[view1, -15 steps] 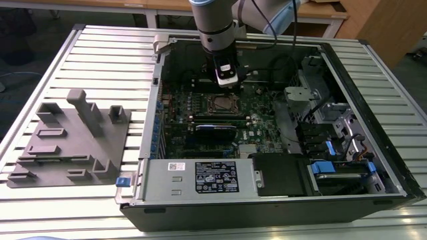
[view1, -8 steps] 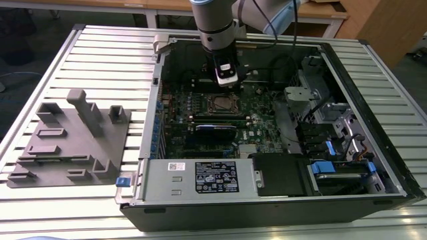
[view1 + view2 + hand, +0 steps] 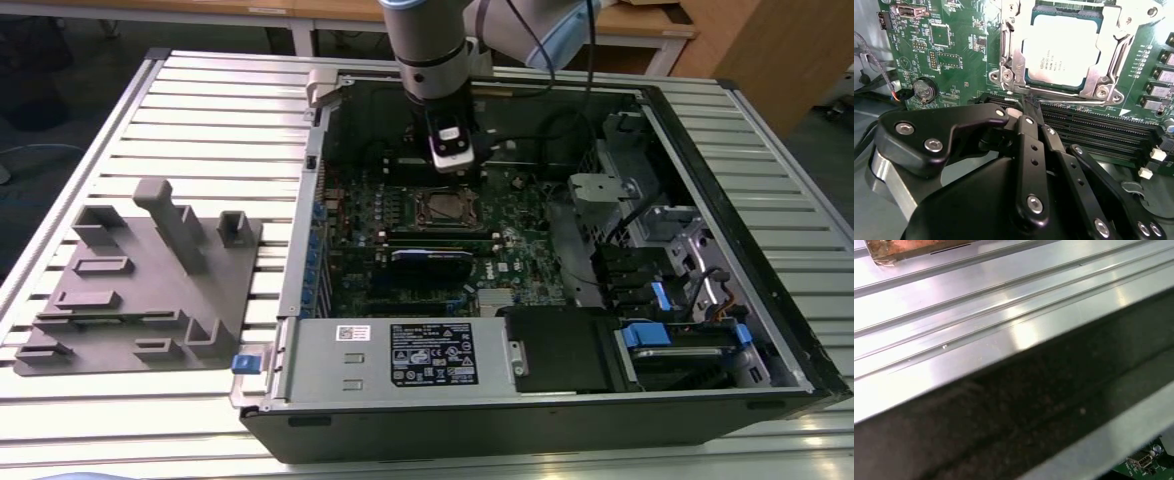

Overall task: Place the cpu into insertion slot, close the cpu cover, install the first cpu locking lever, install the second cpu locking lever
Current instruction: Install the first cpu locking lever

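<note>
Exterior view, surface: one ribbed aluminium table (image 3: pixel 200 110) carried one open computer case (image 3: pixel 534 432) lying on its side; wooden furniture stood beyond it.
Exterior view, 9 o'clock of the case: one grey fixture tray (image 3: pixel 134 290).
Exterior view, tool: one gripper (image 3: pixel 451 165) hung over the green motherboard (image 3: pixel 534 240), just at 12 o'clock of the insertion slot (image 3: pixel 445 210).
Second wrist view, cpu (image 3: pixel 1064 47): one, seated flat in the slot, metal top up; square, so no long axis.
Second wrist view, cpu cover (image 3: pixel 1116 35): one, lying closed around the cpu.
Second wrist view, tool: fingertips (image 3: pixel 1026 120) together, at a thin wire lever (image 3: pixel 1069 101) running along the socket edge, parallel to the long black slots (image 3: pixel 1094 132); whether they pinched it could not be told.
First wrist view: table ribs, dark case wall, one corner of green board.
</note>
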Controlling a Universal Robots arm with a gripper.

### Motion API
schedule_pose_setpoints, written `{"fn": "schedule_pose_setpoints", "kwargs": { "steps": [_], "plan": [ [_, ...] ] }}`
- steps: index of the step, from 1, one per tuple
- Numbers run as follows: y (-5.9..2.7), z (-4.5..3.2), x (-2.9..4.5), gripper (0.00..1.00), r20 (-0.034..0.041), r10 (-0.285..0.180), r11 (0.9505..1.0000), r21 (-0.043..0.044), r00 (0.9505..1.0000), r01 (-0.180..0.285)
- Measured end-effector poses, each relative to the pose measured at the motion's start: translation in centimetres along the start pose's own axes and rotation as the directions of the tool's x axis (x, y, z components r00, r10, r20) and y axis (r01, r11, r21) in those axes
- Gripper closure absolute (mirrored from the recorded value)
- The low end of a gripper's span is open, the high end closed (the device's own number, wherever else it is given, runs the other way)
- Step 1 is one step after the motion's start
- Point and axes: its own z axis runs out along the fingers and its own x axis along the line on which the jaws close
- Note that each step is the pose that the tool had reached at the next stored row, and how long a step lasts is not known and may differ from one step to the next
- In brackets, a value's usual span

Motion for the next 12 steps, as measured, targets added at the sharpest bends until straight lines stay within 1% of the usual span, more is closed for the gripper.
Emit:
{"fn": "schedule_pose_setpoints", "kwargs": {
  "steps": [9,12],
  "plan": [
    [0.09,-0.04,0.28,0.89,0.0025,0.017,0.9999,0.0018,0.9999,-0.017],
    [0.09,-0.03,0.28,0.89,0.0042,0.020,0.9998,0.0039,0.9998,-0.020]
  ]
}}
